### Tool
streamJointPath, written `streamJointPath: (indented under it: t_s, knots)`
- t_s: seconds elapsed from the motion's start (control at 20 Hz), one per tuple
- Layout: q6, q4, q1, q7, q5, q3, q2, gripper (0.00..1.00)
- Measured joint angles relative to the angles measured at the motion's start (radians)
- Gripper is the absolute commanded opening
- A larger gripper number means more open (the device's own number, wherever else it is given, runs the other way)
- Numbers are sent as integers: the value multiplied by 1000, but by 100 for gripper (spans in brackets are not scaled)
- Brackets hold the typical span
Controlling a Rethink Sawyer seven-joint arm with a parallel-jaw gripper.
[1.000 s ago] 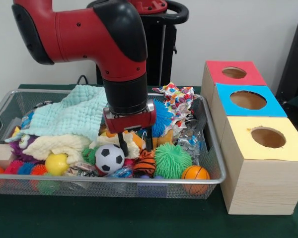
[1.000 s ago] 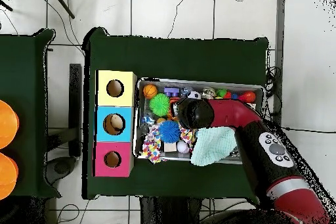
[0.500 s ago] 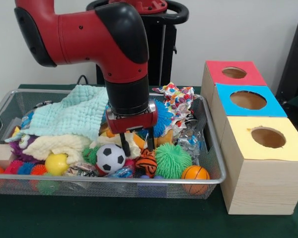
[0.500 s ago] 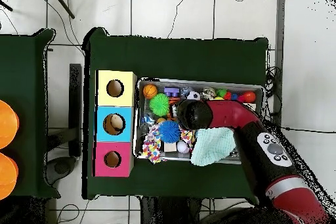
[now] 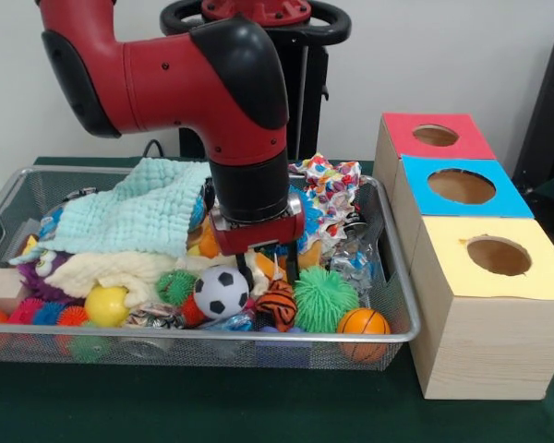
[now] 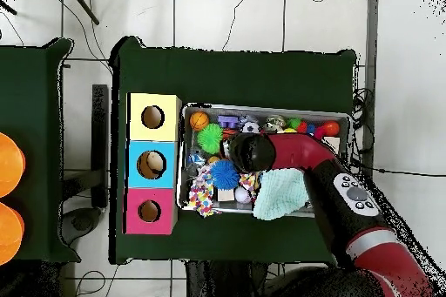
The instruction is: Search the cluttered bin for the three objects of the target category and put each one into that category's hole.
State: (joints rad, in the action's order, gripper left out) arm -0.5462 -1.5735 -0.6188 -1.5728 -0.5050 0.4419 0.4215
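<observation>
**Balls in the bin, gripper lowered among them**

Toys are seen along the near side of the wire bin (image 5: 388,277): a soccer ball (image 5: 221,292), an orange-and-black striped soft toy just right of it, a green spiky ball (image 5: 324,299), and a small basketball (image 5: 363,322) against the near right corner. A yellow ball (image 5: 106,305) is placed further left, below a cream cloth (image 5: 111,270). The gripper (image 5: 268,269) is lowered into the clutter directly above the striped toy, its fingers (image 5: 247,272) spread apart, one close beside the soccer ball and the other beside the green spiky ball; nothing is pinched between them. A mint cloth (image 5: 138,214) is draped over the far left of the pile. To the right of the bin, three boxes are lined up: yellow hole box (image 5: 495,263) nearest, blue hole box (image 5: 462,189) in the middle, red hole box (image 5: 434,136) farthest.
</observation>
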Motion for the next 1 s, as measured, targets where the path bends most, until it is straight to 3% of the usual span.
streamJointPath:
  t_s: [0.35,0.4,1.0]
  knots:
    - [0,8,27,0,0,0,-3,100]
    - [0,8,34,0,0,0,-4,0]
    - [-1,8,43,0,0,0,-3,0]
